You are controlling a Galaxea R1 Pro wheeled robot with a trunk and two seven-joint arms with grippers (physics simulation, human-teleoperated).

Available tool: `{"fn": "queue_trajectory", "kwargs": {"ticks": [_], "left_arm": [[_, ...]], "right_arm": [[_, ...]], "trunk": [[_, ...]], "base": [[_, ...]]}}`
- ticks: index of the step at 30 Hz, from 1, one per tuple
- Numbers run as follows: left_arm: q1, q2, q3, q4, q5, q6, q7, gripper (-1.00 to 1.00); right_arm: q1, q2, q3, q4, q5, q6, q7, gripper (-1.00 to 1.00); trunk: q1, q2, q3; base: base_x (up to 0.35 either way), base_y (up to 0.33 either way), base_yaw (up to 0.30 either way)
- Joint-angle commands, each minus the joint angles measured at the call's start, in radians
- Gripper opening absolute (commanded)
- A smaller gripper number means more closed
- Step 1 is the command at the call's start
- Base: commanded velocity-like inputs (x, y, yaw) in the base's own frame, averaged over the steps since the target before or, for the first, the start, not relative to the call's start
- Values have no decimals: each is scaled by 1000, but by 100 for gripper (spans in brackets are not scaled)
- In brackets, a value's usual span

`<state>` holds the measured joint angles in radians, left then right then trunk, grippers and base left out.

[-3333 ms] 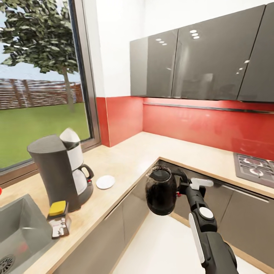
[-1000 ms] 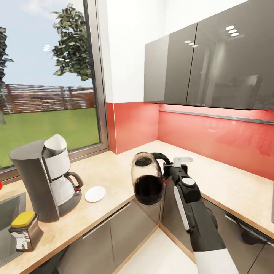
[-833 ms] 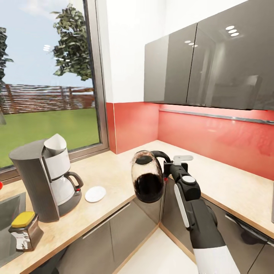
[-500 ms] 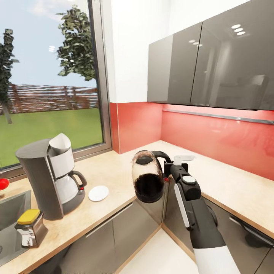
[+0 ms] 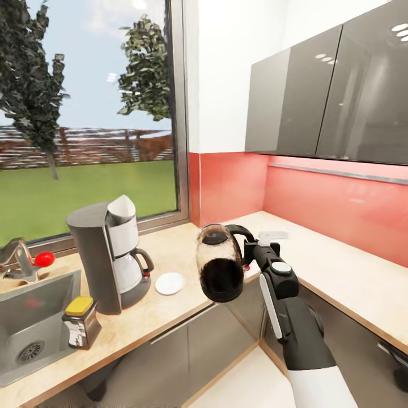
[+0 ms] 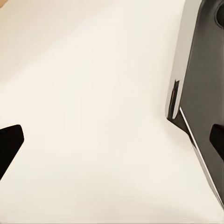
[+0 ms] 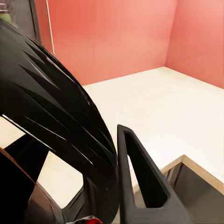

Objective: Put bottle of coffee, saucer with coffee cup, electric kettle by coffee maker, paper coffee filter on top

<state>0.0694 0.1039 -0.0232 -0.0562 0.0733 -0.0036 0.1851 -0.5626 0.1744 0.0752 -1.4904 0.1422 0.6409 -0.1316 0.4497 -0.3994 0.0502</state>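
One claw is at work: the right gripper [image 5: 249, 256], at the centre of the head view, is closed on the black handle of the electric kettle [image 5: 220, 271], which hangs in the air upright in front of the inner corner of the kitchen countertop [image 5: 170, 258], touching nothing else. In the right wrist view the ribbed black handle [image 7: 60, 140] fills the left half, with one dark finger [image 7: 140, 182] pressed beside it and the pale counter and red wall behind. The left gripper's dark fingertips [image 6: 9, 147] sit at opposite edges of its wrist view, spread wide, over pale floor.

Left of the kettle, the saucer [image 5: 170, 283] lies flat on the counter, just beside the coffee maker [image 5: 110, 255], whose top carries a white paper filter [image 5: 122, 208]. Lower left, the bottle of coffee [image 5: 81, 322] stands near the machine, at the edge of the steel sink [image 5: 28, 317]. A tap [image 5: 20, 260] shows at the far left.
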Motion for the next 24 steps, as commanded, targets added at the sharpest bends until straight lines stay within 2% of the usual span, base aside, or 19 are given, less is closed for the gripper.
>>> {"fn": "queue_trajectory", "kwargs": {"ticks": [1, 9, 16, 24], "left_arm": [[1, 0, -3, -2, 8, -1, 2, 100], [1, -5, -3, -4, 8, -1, 2, 100], [1, -7, -3, -4, 8, -1, 1, 100], [0, -8, -3, -4, 8, -1, 0, 100]], "right_arm": [[0, 0, 1, -1, 9, 6, 0, -100], [0, 0, 1, -2, 10, 6, 0, -100], [0, 0, 0, -2, 10, 6, 0, -100], [0, 0, 0, 1, 10, 6, 1, -100]], "trunk": [[0, -1, 0], [0, -1, 6], [0, -1, 16], [0, -1, 27]], "base": [[0, 0, 278], [0, 0, 256], [4, 0, 126], [290, -32, 114]]}}
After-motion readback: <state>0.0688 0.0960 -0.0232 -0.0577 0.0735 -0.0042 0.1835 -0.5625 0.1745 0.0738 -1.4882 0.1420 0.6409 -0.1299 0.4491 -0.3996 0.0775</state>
